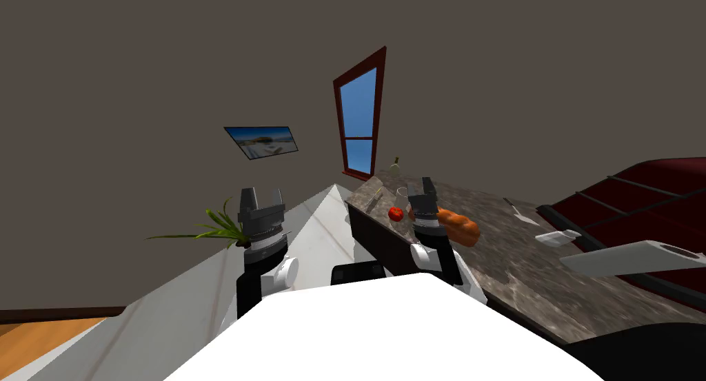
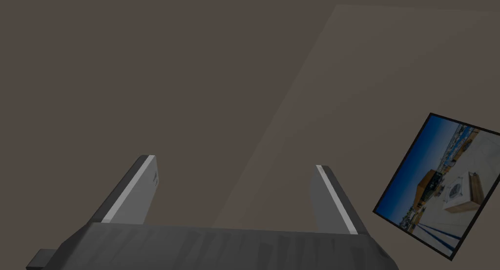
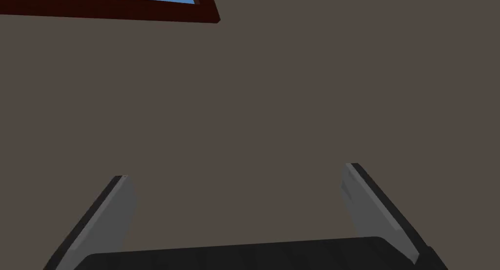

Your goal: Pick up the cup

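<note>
The cup [image 1: 402, 197] is a small clear glass standing on the dark stone counter [image 1: 510, 260], near its far left end. My right gripper [image 1: 422, 186] is raised just right of the cup and in front of it, fingers open and pointing up at the wall. It is also open in its wrist view [image 3: 236, 170], with nothing between the fingers. My left gripper [image 1: 261, 194] is held up well left of the counter, open and empty, as its wrist view [image 2: 234, 162] confirms.
A red tomato [image 1: 395, 213] lies right by the cup, and a loaf of bread [image 1: 460, 227] sits beside my right forearm. A bottle [image 1: 395, 167], a knife [image 1: 522, 213] and a small grey item [image 1: 558, 238] are also on the counter. A green plant [image 1: 215, 227] stands at the left.
</note>
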Controlling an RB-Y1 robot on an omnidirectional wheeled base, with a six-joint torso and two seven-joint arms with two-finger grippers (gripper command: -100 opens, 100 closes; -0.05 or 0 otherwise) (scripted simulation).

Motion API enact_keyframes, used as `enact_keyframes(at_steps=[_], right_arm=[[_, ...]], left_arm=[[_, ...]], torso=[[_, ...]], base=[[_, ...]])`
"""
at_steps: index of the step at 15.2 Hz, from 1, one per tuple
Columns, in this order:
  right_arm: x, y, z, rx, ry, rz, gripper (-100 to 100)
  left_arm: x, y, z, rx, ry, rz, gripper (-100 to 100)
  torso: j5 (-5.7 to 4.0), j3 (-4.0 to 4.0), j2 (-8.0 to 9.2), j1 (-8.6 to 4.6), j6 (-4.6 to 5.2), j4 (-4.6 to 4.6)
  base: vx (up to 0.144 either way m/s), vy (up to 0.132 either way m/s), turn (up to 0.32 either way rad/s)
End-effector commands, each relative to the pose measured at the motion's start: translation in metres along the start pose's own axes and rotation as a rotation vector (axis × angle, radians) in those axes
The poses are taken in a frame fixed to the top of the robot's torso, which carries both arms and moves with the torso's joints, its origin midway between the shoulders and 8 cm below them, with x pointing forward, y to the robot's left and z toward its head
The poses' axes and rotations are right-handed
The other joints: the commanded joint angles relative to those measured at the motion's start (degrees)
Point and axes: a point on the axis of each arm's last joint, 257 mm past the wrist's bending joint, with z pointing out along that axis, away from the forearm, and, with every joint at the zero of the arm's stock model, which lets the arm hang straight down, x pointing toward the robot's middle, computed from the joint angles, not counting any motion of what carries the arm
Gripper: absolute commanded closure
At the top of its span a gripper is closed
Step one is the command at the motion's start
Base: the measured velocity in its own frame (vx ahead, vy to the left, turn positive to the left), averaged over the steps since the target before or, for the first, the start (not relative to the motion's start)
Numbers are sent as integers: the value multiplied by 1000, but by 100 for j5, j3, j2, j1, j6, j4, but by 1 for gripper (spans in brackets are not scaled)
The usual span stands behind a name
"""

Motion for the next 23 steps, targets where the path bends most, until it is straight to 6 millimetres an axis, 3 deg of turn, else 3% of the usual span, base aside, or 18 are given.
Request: enact_keyframes(at_steps=[1,12,18,23], right_arm=[[3,-4,-2,7,29,-15,-100],[16,-42,-22,67,249,-150,-100],[14,-69,-38,109,383,-248,-100],[13,-79,-44,118,471,-304,-100]], left_arm=[[0,0,0,0,0,0,0],[0,0,0,0,0,0,0],[0,0,0,0,0,0,0],[0,0,0,0,0,0,0]], torso=[[0,0,0,0,0,0],[3,12,21,13,0,4],[3,10,17,10,0,4],[3,8,13,11,0,3]], base=[[-14,6,-2],[-51,28,0],[-41,36,12],[-29,32,13]])
